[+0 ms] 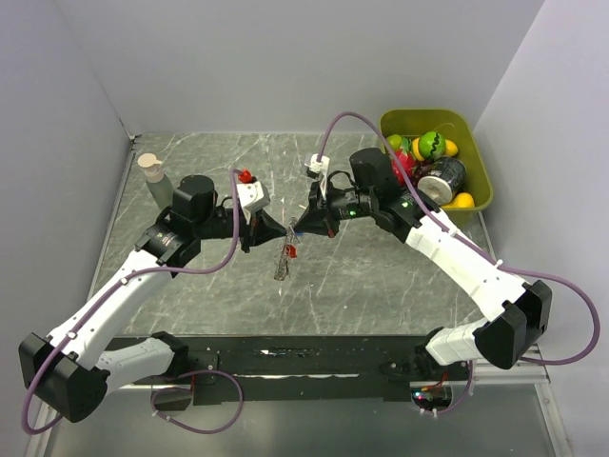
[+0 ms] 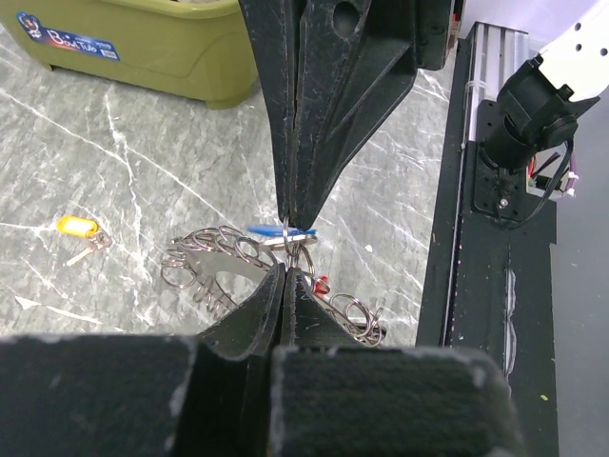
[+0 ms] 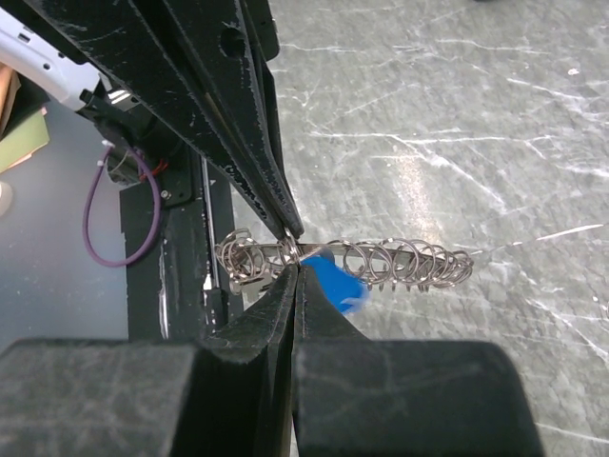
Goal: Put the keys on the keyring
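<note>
left jaws clamping shut on the keyring [image 2: 214, 259] | right jaws pinching shut on the keyring | tips meeting nose to nose, ring dangling lengthwise beneath them, both jaws equally near

We see grey white-veined table [image 1: 381, 276], olive bin [image 2: 162, 57], silver keyring [image 3: 400, 262], blue key [image 3: 335, 283], yellow key [image 2: 76, 226].

keyring [image 1: 283, 262] at centre, bin [image 1: 482, 176] behind right
</note>
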Robot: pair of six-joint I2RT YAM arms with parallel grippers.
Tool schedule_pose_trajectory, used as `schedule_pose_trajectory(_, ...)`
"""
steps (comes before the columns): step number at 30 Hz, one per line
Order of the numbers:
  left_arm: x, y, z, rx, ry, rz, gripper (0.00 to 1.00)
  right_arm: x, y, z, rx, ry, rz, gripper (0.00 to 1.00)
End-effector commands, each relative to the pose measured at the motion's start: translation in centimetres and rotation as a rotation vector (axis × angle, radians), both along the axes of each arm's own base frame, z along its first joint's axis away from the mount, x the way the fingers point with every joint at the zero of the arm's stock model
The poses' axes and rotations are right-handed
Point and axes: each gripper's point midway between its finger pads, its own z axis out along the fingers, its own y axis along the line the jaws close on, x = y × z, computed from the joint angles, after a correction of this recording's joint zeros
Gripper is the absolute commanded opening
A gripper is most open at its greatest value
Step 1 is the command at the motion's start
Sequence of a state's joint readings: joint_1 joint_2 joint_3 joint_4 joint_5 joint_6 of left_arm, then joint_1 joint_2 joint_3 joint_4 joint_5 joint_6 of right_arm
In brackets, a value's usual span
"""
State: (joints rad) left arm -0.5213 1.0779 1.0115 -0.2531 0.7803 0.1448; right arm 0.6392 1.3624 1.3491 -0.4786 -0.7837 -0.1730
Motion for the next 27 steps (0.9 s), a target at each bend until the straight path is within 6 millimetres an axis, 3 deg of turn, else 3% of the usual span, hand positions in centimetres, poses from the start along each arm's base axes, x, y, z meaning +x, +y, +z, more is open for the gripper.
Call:
schedule_pose_trajectory(1,-0.3,-0.2,3.0,-0.053,-0.1,-0.019,0.01,0.4,0.2,0.5,0.008,-0.025,-0.018,0.0)
schedule_pose_trajectory(14,-0.5,-0.1,4.1,-0.092,-0.14,-0.009,0.01,0.6,-0.5,-1.4,-0.016,-0.002,-0.046,0.0)
schedule_pose_trajectory(27,-1.7,-0.3,4.6,-0.166,-0.144,-0.047,0.01,0.5,-0.5,-1.8,0.008,0.005,-0.039,0.0)
